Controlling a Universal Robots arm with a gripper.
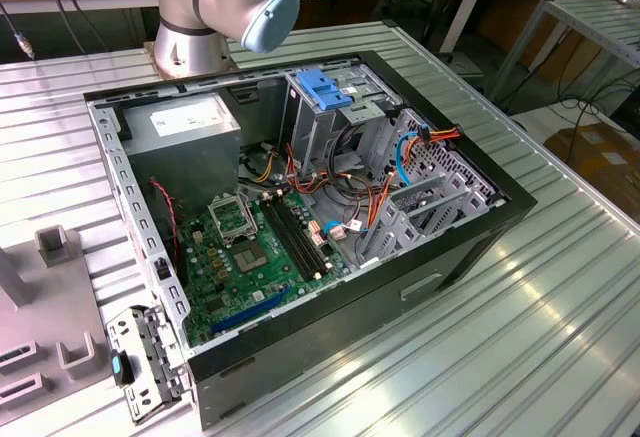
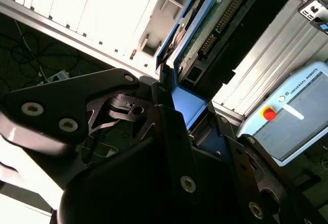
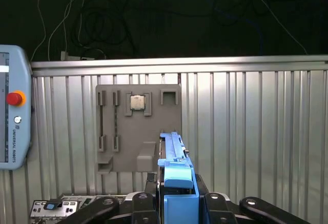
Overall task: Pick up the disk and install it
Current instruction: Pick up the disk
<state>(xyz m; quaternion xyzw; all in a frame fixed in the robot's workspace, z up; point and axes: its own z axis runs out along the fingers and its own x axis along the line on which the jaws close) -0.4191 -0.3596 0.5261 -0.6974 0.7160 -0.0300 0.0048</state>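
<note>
My gripper [image 3: 177,199] is shut on the disk [image 3: 174,157], which I see edge-on in the first wrist view, with its bright blue rail standing up between the black fingers. In the second wrist view the disk [image 2: 218,21] shows its green circuit board and connector side, framed by the blue rail, and the gripper [image 2: 188,108] clamps its near end. The disk hangs in the air above the ribbed metal table, over a grey fixture plate [image 3: 137,131].
The open computer case [image 1: 460,247] lies on the table with a motherboard [image 1: 255,247], a power-supply box [image 1: 185,122] and a metal drive cage with a blue latch [image 1: 325,87]. A teach pendant [image 3: 11,116] lies beside the fixture plate [image 1: 40,327]. The arm's base [image 1: 215,2] stands behind the case.
</note>
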